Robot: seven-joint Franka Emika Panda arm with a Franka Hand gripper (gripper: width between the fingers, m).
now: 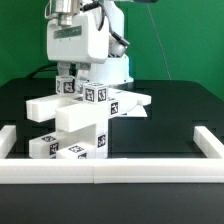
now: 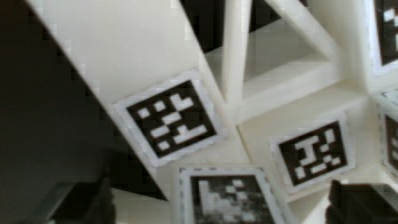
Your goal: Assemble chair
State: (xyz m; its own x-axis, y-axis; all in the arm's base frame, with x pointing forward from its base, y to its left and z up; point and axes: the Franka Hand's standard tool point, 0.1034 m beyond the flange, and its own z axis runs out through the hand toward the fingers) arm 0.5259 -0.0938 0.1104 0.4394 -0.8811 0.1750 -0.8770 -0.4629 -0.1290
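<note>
In the exterior view the chair [image 1: 85, 118] stands stacked on the black worktop [image 1: 175, 115], just behind the white border rail [image 1: 100, 168], likely braced there; the gripper [image 1: 78, 75] sits low on its top, fingers open. The wrist view shows tagged chair parts and both open fingers close up.
</note>
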